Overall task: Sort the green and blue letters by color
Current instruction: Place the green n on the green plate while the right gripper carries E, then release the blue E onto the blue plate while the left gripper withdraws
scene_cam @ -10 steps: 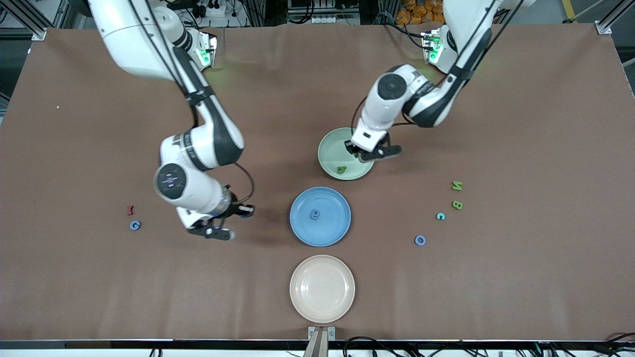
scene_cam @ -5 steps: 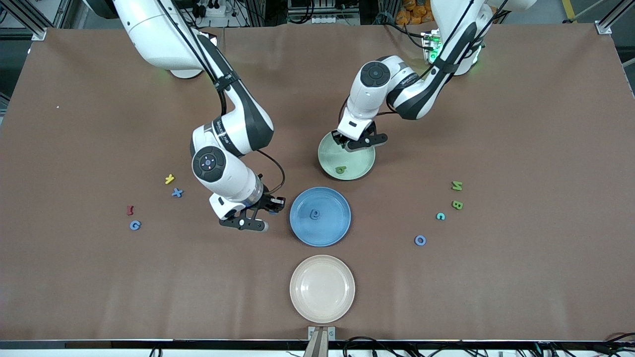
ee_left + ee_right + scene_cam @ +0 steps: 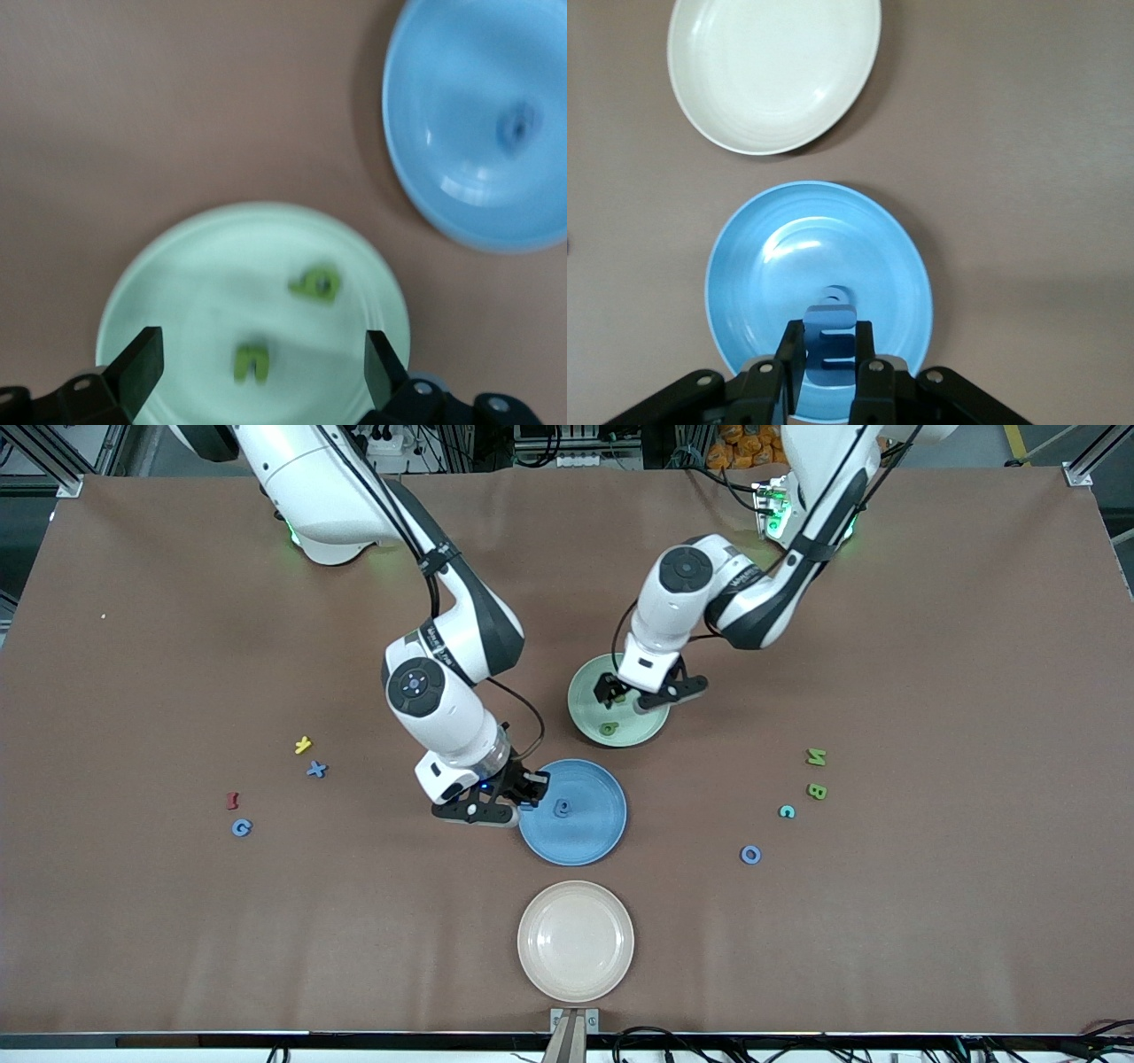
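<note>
Over the round blue plate (image 3: 580, 833) at the middle of the brown table, the right gripper (image 3: 829, 352) hangs above the plate's rim toward the right arm's end, its fingers clamped on a chunky periwinkle-blue letter (image 3: 830, 342). One blue letter (image 3: 562, 808) already lies near the plate's centre.

To finish this drop cleanly, the held letter should travel a little inward over the plate's floor before the fingers part, so that it cannot tip off the rim.

Just farther from the front camera than the blue plate, the left gripper (image 3: 259, 370) hovers over the pale green plate (image 3: 159, 274) with its fingers wide apart and nothing between them. Two lime-green letters lie in that plate: one (image 3: 251, 363) directly under the open fingers, the other (image 3: 316, 282) beside it.

Unsorted pieces remain well apart from the blue plate. Toward the left arm's end lie two green letters (image 3: 816, 757) (image 3: 817, 790), a teal one (image 3: 786, 811) and a blue ring-shaped one (image 3: 750, 855). Toward the right arm's end lie a blue cross-shaped letter (image 3: 316, 770) and a blue G (image 3: 241, 827).
</note>
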Motion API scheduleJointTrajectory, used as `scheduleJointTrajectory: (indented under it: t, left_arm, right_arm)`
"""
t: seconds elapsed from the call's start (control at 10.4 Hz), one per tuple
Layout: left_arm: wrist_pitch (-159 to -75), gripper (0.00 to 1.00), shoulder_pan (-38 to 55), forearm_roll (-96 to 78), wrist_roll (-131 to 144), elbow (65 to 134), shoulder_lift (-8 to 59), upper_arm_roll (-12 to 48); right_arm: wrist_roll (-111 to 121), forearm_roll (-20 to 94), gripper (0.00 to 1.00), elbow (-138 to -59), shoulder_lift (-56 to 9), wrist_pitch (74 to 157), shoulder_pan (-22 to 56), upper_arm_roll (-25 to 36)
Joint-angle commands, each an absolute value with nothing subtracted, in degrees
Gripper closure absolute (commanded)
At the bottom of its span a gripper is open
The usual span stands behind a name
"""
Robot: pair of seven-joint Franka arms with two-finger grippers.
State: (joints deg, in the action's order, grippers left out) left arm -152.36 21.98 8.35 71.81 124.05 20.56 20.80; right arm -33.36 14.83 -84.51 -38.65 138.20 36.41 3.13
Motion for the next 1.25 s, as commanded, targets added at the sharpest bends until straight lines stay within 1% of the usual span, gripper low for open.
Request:
scheduleJointTrajectory:
  t: [0.0, 0.1, 0.19, 0.58, 0.67, 0.86, 1.05, 1.15]
  left_arm:
    - [-149.5, 0.00, 13.5, 9.1, 70.6, 119.2, 20.8, 21.0]
    - [-148.3, 0.00, 10.6, 9.1, 66.7, 118.7, 21.1, 21.0]
    - [-148.0, 0.00, 7.8, 9.1, 61.9, 118.7, 21.3, 21.0]
    - [-147.7, 0.00, 0.5, 9.1, 48.7, 119.5, 22.7, 21.0]
    - [-145.6, 0.00, -1.6, 9.2, 45.0, 119.6, 22.9, 21.0]
    - [-145.1, 0.00, -4.3, 9.2, 37.0, 120.8, 23.5, 21.1]
    - [-144.9, 0.00, -6.2, 9.2, 28.1, 121.5, 23.5, 21.0]
    - [-144.9, 0.00, -7.5, 9.2, 22.8, 122.1, 23.5, 21.0]
  right_arm:
    - [-34.3, 15.6, 0.93, -82.7, -40.3, 141.8, 38.2, 3.3]
    - [-36.2, 15.5, 0.74, -82.7, -40.4, 142.4, 39.5, 3.3]
    - [-38.5, 14.2, 0.01, -82.8, -40.4, 142.4, 40.3, 3.5]
    - [-38.7, 12.9, 0.00, -82.9, -40.4, 141.8, 39.8, 3.4]
    - [-38.4, 12.8, 0.00, -83.2, -40.4, 141.6, 39.5, 3.5]
    - [-36.3, 11.6, 0.00, -84.2, -40.5, 140.5, 37.6, 3.7]
    - [-30.1, 9.2, 0.00, -84.2, -40.3, 134.6, 34.7, 3.7]
    - [-24.6, 6.0, 0.00, -84.2, -40.2, 131.7, 33.0, 3.9]
